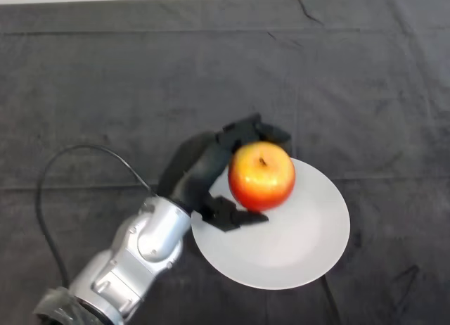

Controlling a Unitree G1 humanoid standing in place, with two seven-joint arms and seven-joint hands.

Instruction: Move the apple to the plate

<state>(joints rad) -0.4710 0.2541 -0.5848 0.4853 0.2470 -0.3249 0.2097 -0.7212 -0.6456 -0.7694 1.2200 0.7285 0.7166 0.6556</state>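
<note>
Over the white plate [309,240] on dark cloth [84,79], the hand [211,167] clasps the apple [261,176].

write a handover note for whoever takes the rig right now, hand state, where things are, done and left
Left hand: shut on the apple, fingers behind it, thumb in front.
Apple: red and yellow, stem up, over the back part of the white plate; whether it rests on the plate cannot be told.
Plate: on the dark cloth.
Done: apple brought over the plate.
Left: set it down if needed, open the hand, withdraw.
</note>
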